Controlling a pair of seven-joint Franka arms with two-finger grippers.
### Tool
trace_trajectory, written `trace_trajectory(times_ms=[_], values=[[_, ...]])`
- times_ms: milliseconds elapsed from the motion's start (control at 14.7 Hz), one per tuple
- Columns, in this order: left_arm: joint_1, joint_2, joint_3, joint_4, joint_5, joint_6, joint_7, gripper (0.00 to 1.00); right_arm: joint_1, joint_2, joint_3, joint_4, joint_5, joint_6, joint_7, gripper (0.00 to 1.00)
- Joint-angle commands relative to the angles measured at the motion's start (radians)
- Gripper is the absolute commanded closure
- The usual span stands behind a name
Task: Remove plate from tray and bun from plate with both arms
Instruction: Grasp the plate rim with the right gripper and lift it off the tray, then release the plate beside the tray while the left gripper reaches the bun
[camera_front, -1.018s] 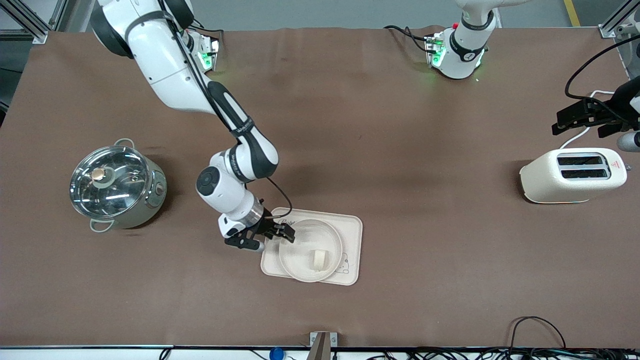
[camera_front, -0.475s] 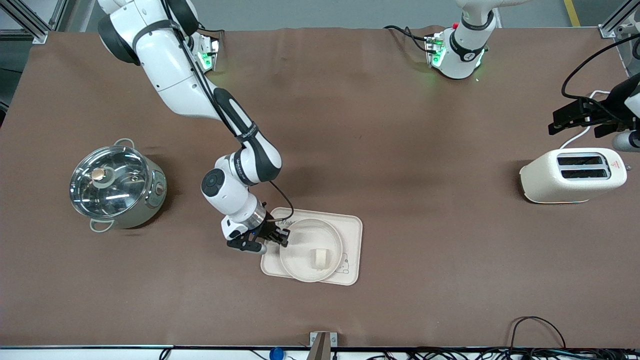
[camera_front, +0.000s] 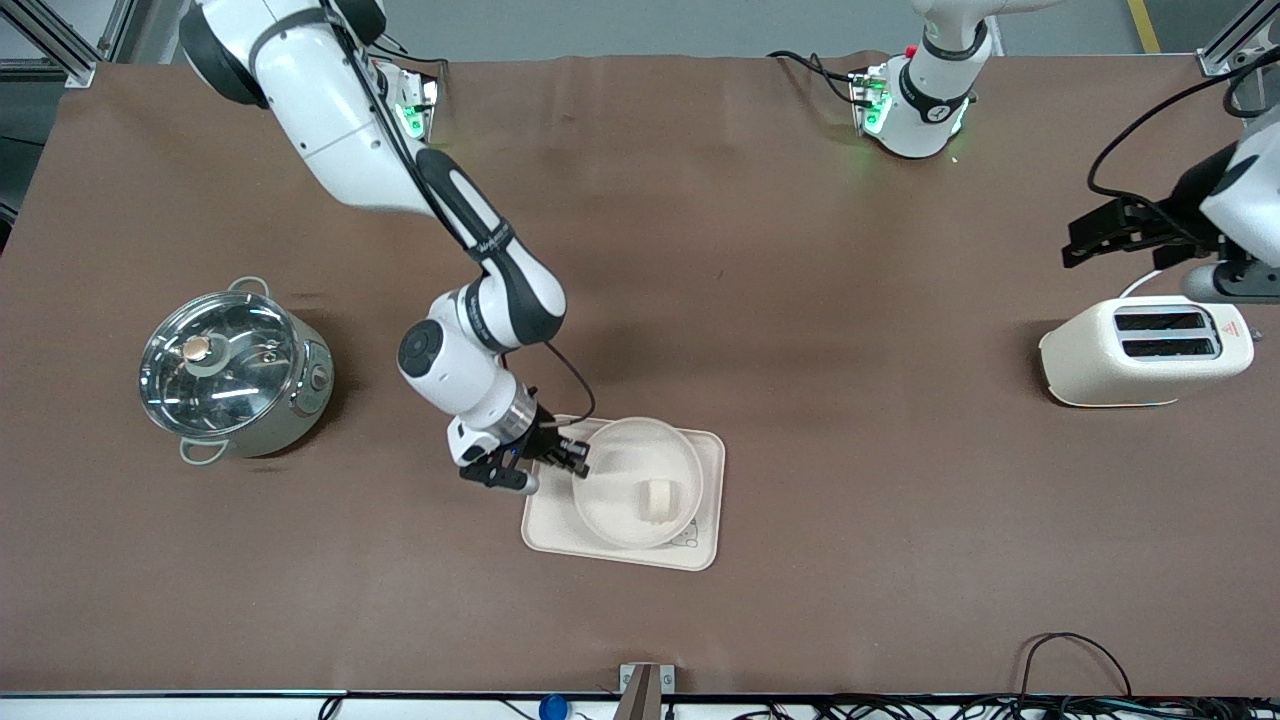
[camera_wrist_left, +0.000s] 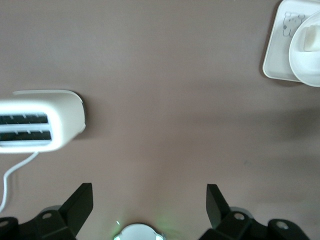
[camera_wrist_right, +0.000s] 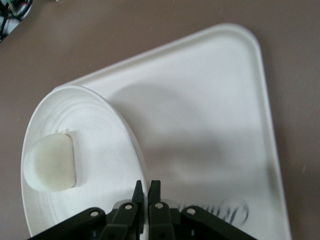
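Observation:
The round cream-white plate (camera_front: 637, 482) is lifted and tilted over the rectangular cream tray (camera_front: 708, 500). The pale bun (camera_front: 657, 499) lies in the plate, toward its lower side. My right gripper (camera_front: 578, 460) is shut on the plate's rim at the edge toward the right arm's end. In the right wrist view the fingers (camera_wrist_right: 146, 192) pinch the rim of the plate (camera_wrist_right: 95, 145), with the bun (camera_wrist_right: 50, 162) inside it. My left gripper (camera_front: 1092, 240) is open and empty, up in the air near the toaster; its own view shows its spread jaws over bare table.
A cream toaster (camera_front: 1145, 350) stands at the left arm's end. A steel pot with a glass lid (camera_front: 235, 368) stands at the right arm's end. The left wrist view shows the toaster (camera_wrist_left: 40, 127) and the tray (camera_wrist_left: 280, 45).
My right gripper has closed on the plate's rim and raised it, tilting the plate over the tray; the bun moved along with it. My left gripper shifted a little sideways.

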Motion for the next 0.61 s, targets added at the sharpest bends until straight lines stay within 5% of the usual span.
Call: trace_trajectory(times_ms=[0,271,543], values=[[0.008,-0.009,-0.066,-0.023,-0.022,-0.017,-0.109,0.0,-0.004,-0.181,0.068,-0.257,0.067,0.079,-0.019,0.99],[0.012,-0.058,-0.083,-0.115,-0.105,0.07,-0.294,0.0,0.002,-0.203,0.246,-0.515,0.098,0.41,-0.01,0.98],[0.011,-0.225,-0.086,-0.382,-0.18,0.259,-0.325,0.0,0.086,-0.198,0.28,-0.549,0.208,0.466,-0.01,0.95]])
